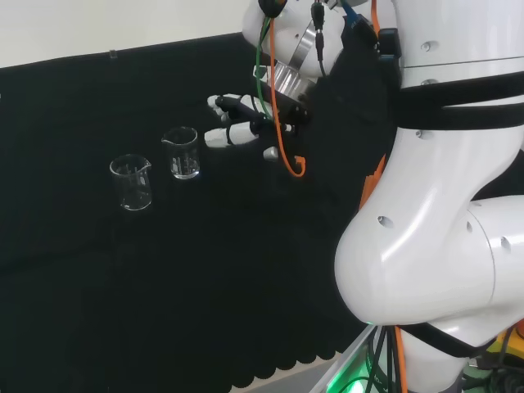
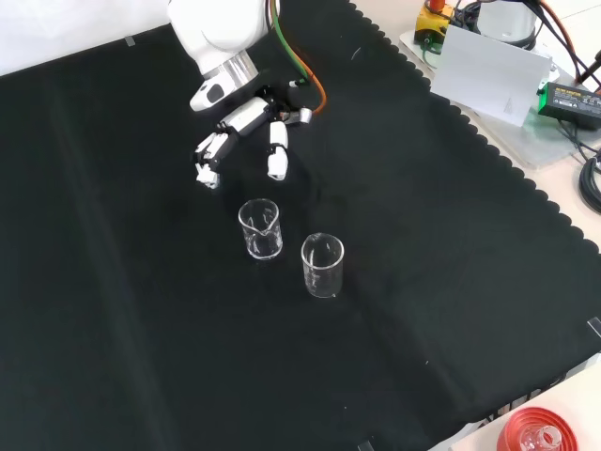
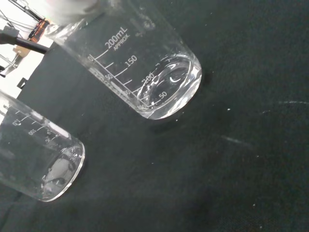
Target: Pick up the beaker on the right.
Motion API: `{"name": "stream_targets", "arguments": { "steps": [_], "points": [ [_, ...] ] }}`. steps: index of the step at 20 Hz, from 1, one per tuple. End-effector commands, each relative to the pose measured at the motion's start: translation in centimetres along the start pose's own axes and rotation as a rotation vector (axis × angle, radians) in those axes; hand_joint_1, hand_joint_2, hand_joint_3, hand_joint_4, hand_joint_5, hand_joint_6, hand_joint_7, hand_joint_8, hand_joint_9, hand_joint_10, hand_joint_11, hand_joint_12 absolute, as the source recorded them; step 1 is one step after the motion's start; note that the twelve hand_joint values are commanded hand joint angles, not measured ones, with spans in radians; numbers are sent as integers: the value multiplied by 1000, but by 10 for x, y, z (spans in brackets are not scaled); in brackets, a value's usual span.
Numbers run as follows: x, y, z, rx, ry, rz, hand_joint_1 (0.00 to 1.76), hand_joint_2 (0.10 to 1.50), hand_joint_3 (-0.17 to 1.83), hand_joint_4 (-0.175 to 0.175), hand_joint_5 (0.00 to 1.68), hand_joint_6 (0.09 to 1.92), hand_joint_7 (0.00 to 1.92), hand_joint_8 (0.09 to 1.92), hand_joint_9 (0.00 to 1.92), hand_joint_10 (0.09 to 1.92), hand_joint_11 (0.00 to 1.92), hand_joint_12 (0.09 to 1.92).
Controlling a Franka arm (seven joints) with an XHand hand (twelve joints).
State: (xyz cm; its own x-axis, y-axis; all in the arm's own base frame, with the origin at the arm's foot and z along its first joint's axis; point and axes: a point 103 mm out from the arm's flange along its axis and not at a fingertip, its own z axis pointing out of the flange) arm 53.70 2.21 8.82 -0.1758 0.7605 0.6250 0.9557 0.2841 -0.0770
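While the robot hand (image 2: 246,127) hovers over the black cloth with its fingers (image 1: 232,135) stretched out and spread apart, holding nothing, I see two clear glass beakers standing upright on the table (image 2: 113,310) just beyond the fingertips. In the head view the right beaker (image 1: 182,153) stands just left of the fingertips, apart from them, and the left beaker (image 1: 133,182) stands near it, a little closer to the camera. In the front view the same pair sits below the robot hand: the one nearest the fingertips (image 2: 260,228) is on the left, the other (image 2: 322,265) to its lower right, with a gap of cloth between them. Only one looks empty to me; the wrist view shows the printed scale on the nearer beaker (image 3: 145,67) and a little clear liquid at its bottom, and the second beaker (image 3: 41,159) shows nothing inside.

The beakers stand well in from the scalloped edges of the cloth, with open cloth on every side of them in the front view. Off the cloth at the far right of that view lie a white box (image 2: 488,75) and a black power brick (image 2: 571,101), well apart from the beakers. A red ribbed ring (image 2: 540,434) shows at the near right corner. The head view gives me the white arm links (image 1: 442,205) at the right.
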Motion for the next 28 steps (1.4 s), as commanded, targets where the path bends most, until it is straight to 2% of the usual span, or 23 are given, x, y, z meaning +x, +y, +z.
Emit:
{"name": "stream_targets", "arguments": {
  "steps": [1, 7, 11, 16, 28],
  "points": [
    [1, 4, 10, 15, 21, -18, 804, 798, -175, -105, 241, 87, 226, 670, 377, 709, 0, 1162],
    [0, 9, 20, 10, 45, -37, 815, 801, -175, -106, 250, 87, 223, 670, 364, 702, 0, 1163],
    [0, 13, 24, 7, 85, -58, 816, 803, -175, -103, 253, 87, 164, 653, 279, 690, 0, 1141],
    [2, 18, 30, 16, 91, -71, 821, 805, -175, -96, 252, 87, 125, 644, 225, 692, 0, 1115],
    [1, 20, 45, 0, 135, -103, 833, 808, -175, -89, 268, 87, 152, 652, 243, 705, 0, 1091]
  ]
}}
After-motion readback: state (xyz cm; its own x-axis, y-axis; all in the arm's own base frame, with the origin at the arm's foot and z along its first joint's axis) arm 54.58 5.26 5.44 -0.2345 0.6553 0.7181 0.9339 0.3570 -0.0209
